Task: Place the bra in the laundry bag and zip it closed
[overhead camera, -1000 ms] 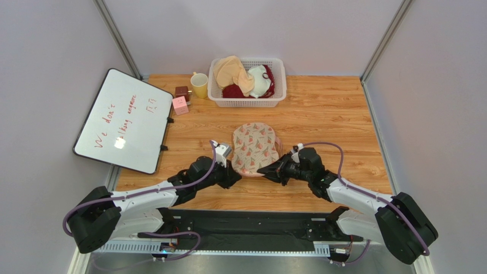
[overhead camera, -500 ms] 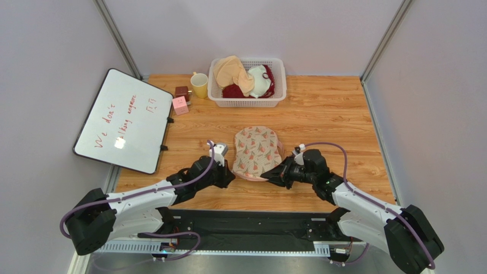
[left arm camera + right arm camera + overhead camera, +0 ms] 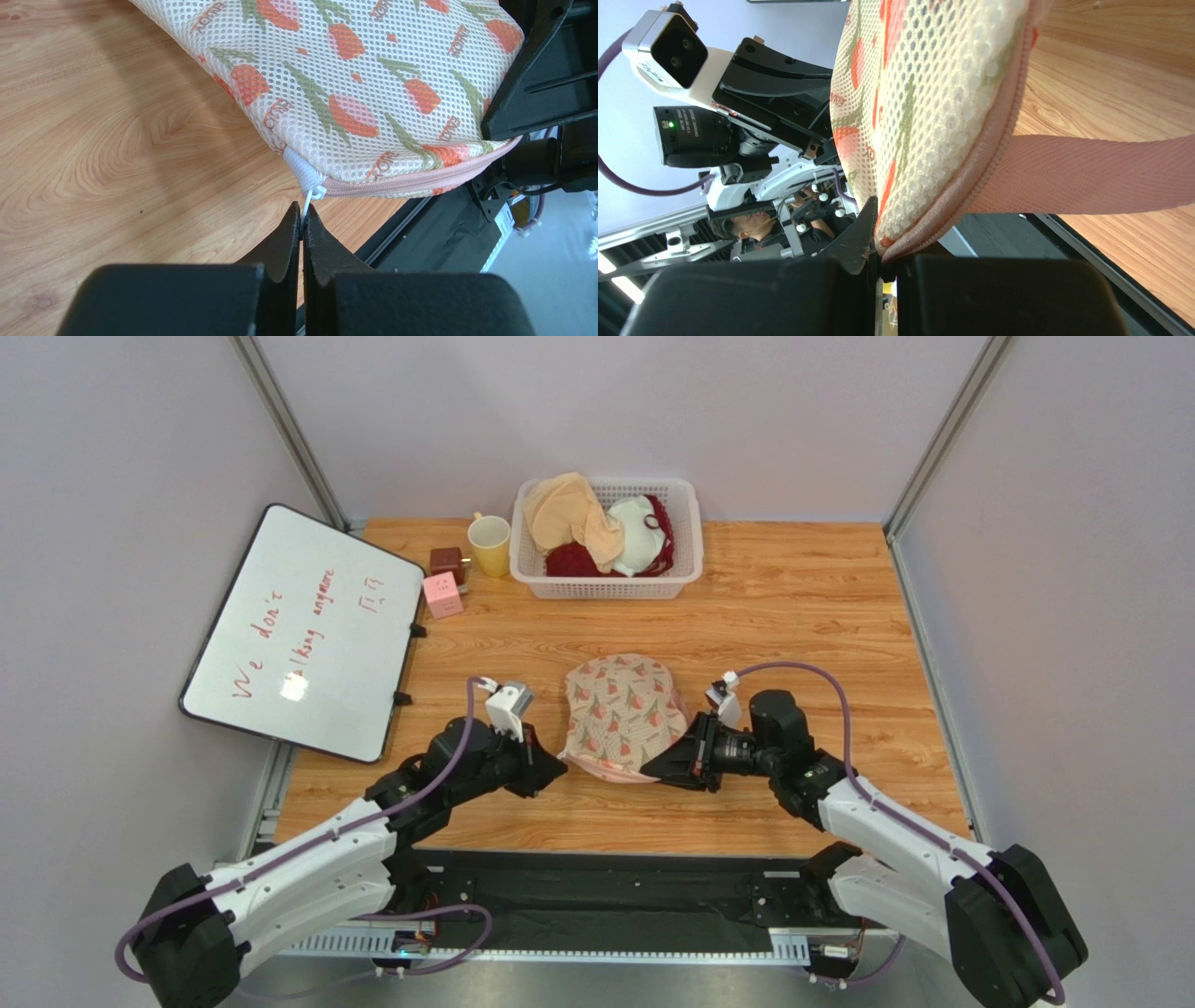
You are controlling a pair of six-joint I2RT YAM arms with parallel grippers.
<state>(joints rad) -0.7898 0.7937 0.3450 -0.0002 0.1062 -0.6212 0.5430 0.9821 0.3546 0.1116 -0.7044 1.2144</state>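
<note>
Overhead and wrist views of a wooden table [image 3: 786, 616] with two arms meeting at a laundry bag [image 3: 622, 711], a cream mesh pouch printed with pink-red motifs that lies near the table's front edge, between the two grippers. Left gripper [image 3: 303, 218]: jaws clenched, pinching the thin white zipper pull [image 3: 309, 199] that hangs from the white tab at the bag's near-left corner. In the left wrist view the pink zipper edging [image 3: 421, 179] runs closed along the stretch that shows. Right gripper [image 3: 879, 256]: jaws clamped on the bag's near-right rim, gripping the pink edging, beside a pink fabric loop [image 3: 1102, 175] that extends from the bag over the wood. The held rim appears raised well off the table. The bra shows in none of the views, and whether it lies inside the bag cannot be told. At the back of the table: a white slatted basket [image 3: 603, 585] holding beige, pale mint and dark-red pieces of fabric, with a yellow mug [image 3: 490, 546], a brown cube [image 3: 448, 563] and a pink cube [image 3: 442, 595] to its left. A whiteboard [image 3: 302, 630] with red writing overhangs the table's left side
</note>
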